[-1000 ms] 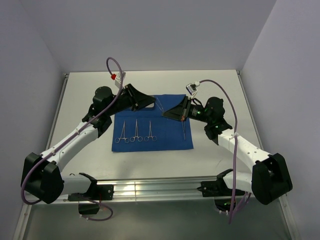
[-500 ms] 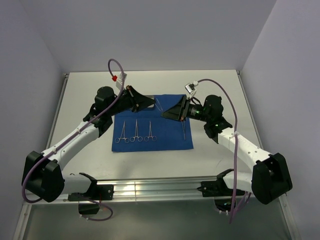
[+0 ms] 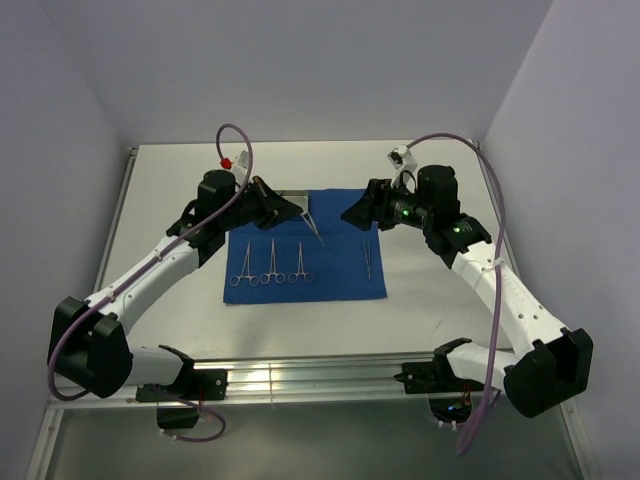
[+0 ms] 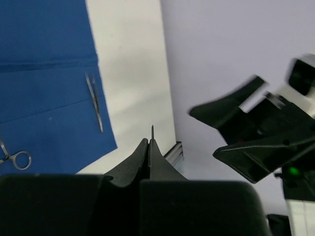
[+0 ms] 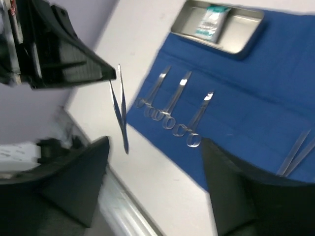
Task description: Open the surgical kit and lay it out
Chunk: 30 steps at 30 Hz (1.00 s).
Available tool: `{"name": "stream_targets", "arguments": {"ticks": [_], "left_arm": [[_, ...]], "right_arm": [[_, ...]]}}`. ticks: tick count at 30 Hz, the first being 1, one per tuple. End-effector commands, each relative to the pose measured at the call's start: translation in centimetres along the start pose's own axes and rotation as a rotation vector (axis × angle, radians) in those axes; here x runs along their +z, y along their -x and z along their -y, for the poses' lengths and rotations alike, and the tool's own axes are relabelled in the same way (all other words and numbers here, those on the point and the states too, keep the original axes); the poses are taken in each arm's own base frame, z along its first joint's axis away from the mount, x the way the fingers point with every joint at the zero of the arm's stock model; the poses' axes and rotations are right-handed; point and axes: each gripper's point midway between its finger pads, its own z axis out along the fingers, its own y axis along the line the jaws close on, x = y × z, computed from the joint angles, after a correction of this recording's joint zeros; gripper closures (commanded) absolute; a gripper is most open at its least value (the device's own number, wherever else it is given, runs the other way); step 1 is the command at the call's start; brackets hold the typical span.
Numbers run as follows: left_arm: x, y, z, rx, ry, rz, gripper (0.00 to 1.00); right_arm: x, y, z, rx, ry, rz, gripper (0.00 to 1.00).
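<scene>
Three clamps [image 3: 271,262], two tweezers [image 3: 367,256], one tray [image 5: 241,30], one packet [image 5: 210,23], one blue cloth [image 3: 340,282].

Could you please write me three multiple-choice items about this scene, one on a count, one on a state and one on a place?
1. How many ring-handled clamps lie on the blue cloth?
A two
B three
C five

2. What state is the left gripper in?
A open and empty
B shut on tweezers
C resting flat on the cloth

3. Where is the white-green packet?
A in the steel tray
B pinched in the left gripper
C on top of the clamps

Answers:
1 B: three clamps lie side by side on the cloth.
2 B: its fingertips are pinched together on the tweezers, which hang in the air.
3 A: the right wrist view shows the packet lying inside the tray.
</scene>
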Motion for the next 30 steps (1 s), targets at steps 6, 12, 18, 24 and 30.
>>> {"name": "stream_targets", "arguments": {"ticks": [6, 12, 18, 24, 30], "left_arm": [[1.2, 1.1, -2.0, -0.047, 0.217, 0.008, 1.0], [1.7, 0.9, -1.8, -0.04, 0.235, -0.007, 1.0], [2.1, 0.3, -1.4, -0.024, 0.239, -0.029, 1.0], [2.4, -0.1, -1.2, -0.015, 0.234, -0.039, 1.0], [2.5, -0.5, -1.2, 0.0, 0.235, -0.048, 1.0]], "right_arm": [[0.8, -2.0, -0.9, -0.234, -0.061, -0.146, 0.67], [2.3, -4.1, -2.4, -0.229, 0.008, -0.22, 0.64], [3.3, -4.8, -3.3, -0.209, 0.032, -0.252, 0.59], [4.0, -5.9, -3.3, -0.196, 0.029, -0.293, 0.6], [4.5, -5.9, -3.3, -0.195, 0.025, -0.304, 0.62]]}}
